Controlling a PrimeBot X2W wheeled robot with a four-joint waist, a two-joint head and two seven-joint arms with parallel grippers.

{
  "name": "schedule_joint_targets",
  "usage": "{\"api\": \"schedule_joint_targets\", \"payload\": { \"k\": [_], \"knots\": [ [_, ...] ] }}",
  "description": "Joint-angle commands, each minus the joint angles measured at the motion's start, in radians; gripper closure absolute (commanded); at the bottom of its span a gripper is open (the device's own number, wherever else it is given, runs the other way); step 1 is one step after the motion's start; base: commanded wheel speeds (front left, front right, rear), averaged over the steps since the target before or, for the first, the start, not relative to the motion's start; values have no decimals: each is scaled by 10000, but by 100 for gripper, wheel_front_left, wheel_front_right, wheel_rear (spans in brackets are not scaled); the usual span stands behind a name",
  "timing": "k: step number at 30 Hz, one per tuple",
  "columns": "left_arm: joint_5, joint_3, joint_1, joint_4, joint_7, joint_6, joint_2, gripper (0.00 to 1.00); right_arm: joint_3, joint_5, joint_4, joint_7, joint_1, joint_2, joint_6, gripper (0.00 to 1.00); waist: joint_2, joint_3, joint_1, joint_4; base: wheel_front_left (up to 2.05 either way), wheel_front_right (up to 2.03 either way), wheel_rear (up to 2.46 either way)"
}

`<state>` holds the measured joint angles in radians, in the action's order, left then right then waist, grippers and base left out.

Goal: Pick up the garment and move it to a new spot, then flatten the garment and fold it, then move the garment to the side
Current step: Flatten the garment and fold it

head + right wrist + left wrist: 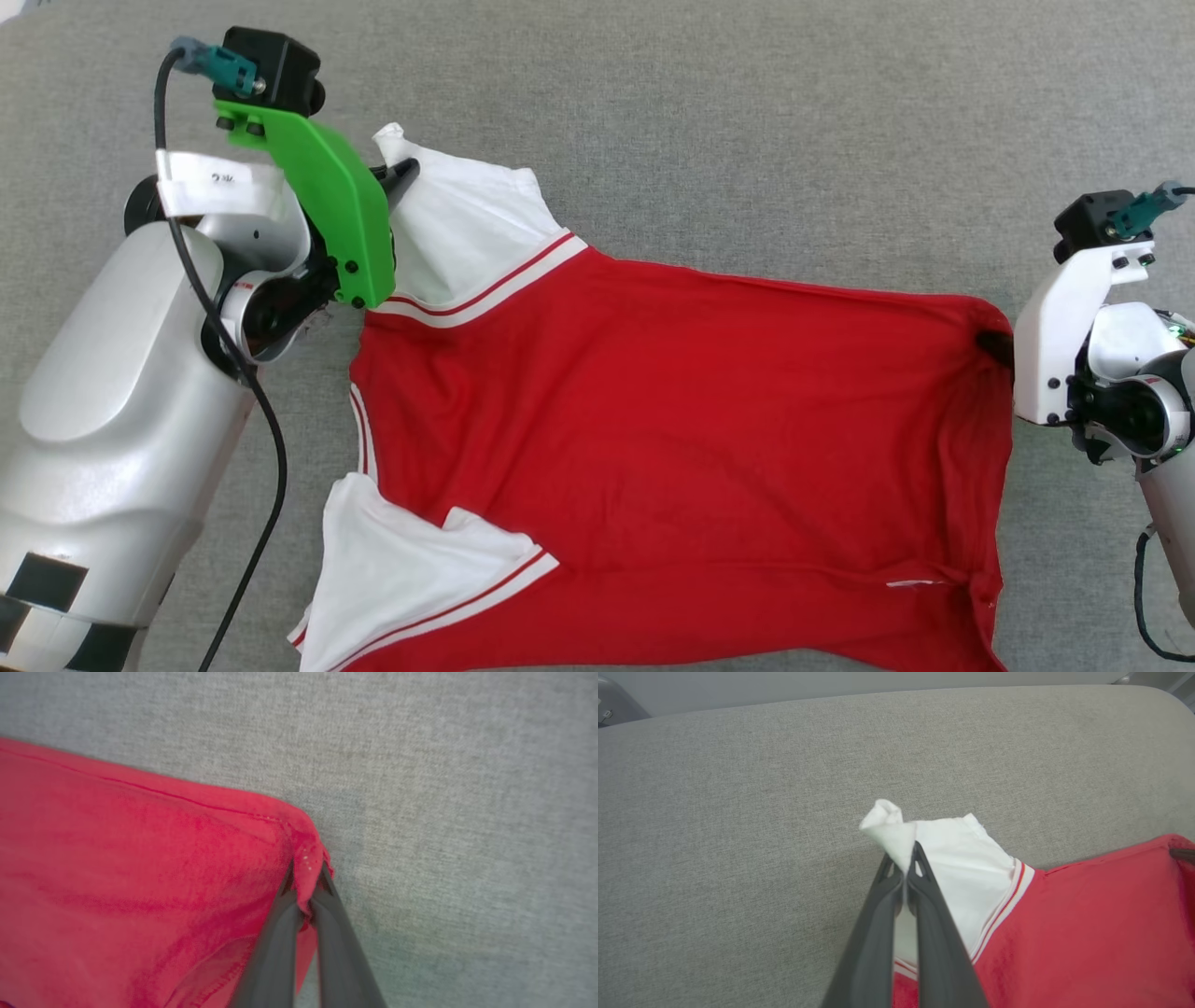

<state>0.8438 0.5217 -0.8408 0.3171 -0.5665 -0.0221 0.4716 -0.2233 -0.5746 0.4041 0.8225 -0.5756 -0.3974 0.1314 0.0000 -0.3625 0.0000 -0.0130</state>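
Note:
The garment (672,439), a red T-shirt with white sleeves and red-white trim, lies spread on the grey fabric surface with its plain side up. My left gripper (403,174) is shut on the tip of the far white sleeve (952,858), which bunches up between the dark fingers (924,914). At the shirt's far right hem corner (303,849), my right gripper (995,347) is shut on the red cloth, with a fold pinched between its fingers (280,933). The near sleeve (401,569) lies loose at the lower left.
The grey fabric surface (747,121) stretches bare beyond the shirt. A black cable (271,448) hangs along my left forearm. In the left wrist view the surface's far edge (896,695) meets a pale wall.

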Motion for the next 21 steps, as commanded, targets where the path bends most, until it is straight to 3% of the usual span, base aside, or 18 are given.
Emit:
{"api": "schedule_joint_targets", "payload": {
  "k": [1,10,21],
  "knots": [
    [-48,-42,197,-24,187,36,82,100,-44,-25,70,-215,179,131,-7,100,0,172,0,79,0,0,0],
    [177,-519,1700,-629,1138,405,460,100,781,341,-1523,-1124,1210,-127,-7,100,0,1308,0,269,0,0,0],
    [808,-1263,5325,-2355,2137,1529,1009,100,1341,937,-3456,-1543,4082,409,-7,100,0,2515,0,497,0,0,0]
  ]
}}
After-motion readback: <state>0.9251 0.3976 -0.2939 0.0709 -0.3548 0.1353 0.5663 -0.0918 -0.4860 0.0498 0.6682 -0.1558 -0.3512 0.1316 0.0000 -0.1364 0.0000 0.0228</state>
